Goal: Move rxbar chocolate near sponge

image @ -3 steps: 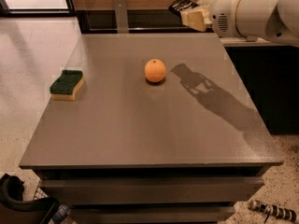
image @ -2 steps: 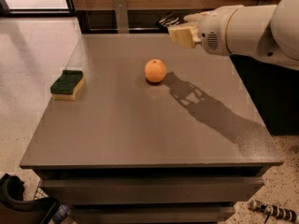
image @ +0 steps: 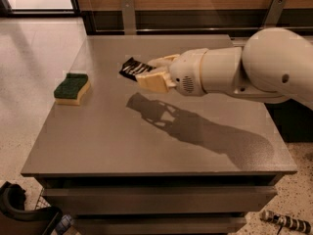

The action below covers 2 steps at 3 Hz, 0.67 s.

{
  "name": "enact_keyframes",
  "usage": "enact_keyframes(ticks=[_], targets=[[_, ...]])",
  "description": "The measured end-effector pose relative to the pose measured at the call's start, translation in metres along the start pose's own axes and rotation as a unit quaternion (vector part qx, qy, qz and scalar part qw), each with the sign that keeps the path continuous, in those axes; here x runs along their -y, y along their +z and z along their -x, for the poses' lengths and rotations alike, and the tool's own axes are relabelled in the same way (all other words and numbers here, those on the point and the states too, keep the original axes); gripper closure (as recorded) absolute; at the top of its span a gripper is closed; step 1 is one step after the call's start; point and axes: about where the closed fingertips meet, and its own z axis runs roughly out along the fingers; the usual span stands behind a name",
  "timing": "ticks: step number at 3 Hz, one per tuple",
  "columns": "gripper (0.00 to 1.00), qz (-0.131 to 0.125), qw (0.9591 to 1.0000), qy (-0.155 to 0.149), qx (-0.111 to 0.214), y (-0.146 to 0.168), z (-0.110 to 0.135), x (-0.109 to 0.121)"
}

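Camera view is filled at its 3 o'clock side by the white arm [image: 254, 70], which is stretched across the grey table [image: 146, 146] toward 9 o'clock. The gripper [image: 145, 72] is held above the table's far half, and its pale yellow fingers [image: 152, 80] are pinched on the rxbar chocolate [image: 131, 68]. The black bar is seen projecting from the fingertips toward 10 o'clock, lifted off the surface and slightly tilted, with pale lettering visible on its wrapper. The sponge [image: 72, 87] is found lying flat near the table's left edge, at about 8 o'clock from the bar and well apart from it, its green scouring face turned up over the yellow foam. A dark shadow [image: 195, 129] of the arm and gripper is cast on the tabletop at 5 o'clock from the gripper. Closed drawer fronts [image: 146, 199] are seen under the tabletop, and what is kept in them cannot be told. A dark curved object [image: 22, 214] is seen on the floor at 7 o'clock; whether anything is held in it cannot be told.
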Motion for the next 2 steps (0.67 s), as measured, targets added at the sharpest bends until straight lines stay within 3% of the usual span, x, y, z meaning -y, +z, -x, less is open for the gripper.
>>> enact_keyframes(ticks=[1, 2], targets=[[1.0, 0.08, 0.9963, -0.027, -0.016, 0.047, -0.023, -0.038], [1.0, 0.12, 0.9909, -0.051, -0.033, 0.088, -0.038, -0.056]])
